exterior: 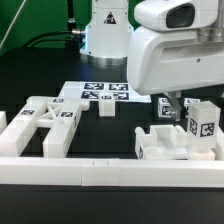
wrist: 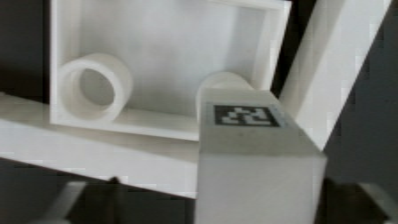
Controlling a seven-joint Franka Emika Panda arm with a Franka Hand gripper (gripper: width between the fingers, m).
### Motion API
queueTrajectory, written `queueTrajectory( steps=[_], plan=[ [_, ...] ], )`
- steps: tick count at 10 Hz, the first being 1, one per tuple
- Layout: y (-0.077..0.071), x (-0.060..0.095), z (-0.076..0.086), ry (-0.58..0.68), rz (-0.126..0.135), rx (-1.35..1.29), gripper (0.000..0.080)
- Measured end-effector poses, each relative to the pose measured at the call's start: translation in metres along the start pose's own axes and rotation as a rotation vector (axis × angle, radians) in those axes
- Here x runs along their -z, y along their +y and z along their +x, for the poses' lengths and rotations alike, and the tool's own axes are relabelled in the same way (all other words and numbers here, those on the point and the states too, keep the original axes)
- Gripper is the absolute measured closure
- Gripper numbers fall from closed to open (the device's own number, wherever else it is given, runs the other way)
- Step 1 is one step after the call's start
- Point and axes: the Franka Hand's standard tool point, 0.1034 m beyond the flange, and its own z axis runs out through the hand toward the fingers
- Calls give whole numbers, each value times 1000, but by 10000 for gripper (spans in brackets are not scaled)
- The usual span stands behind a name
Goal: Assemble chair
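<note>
My gripper (exterior: 186, 106) is closing on a white cube-ended peg (exterior: 203, 122) with a black-and-white tag standing upright at the exterior view's right. In the wrist view the peg (wrist: 254, 150) runs out from between the jaws, tag facing the camera. Just beyond it lies the white notched block (wrist: 169, 45), with a round hole (wrist: 93, 88) in its recess. In the exterior view the notched block (exterior: 160, 142) sits just below and to the left of the peg. The X-braced frame (exterior: 45, 125) lies flat at the exterior view's left.
The marker board (exterior: 100, 92) lies at the back centre, with a small tagged white part (exterior: 108, 108) in front of it. A long white rail (exterior: 100, 175) runs along the table's front edge. The robot's base (exterior: 105, 30) stands behind the marker board.
</note>
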Motion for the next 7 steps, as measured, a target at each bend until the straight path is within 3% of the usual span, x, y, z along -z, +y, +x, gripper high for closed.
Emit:
queueTrajectory(
  steps=[2,5,7],
  plan=[
    [0,0,0,0,0,-5,513],
    [0,0,0,1,3,-63,511],
    [0,0,2,35,6,-273,511]
  ],
)
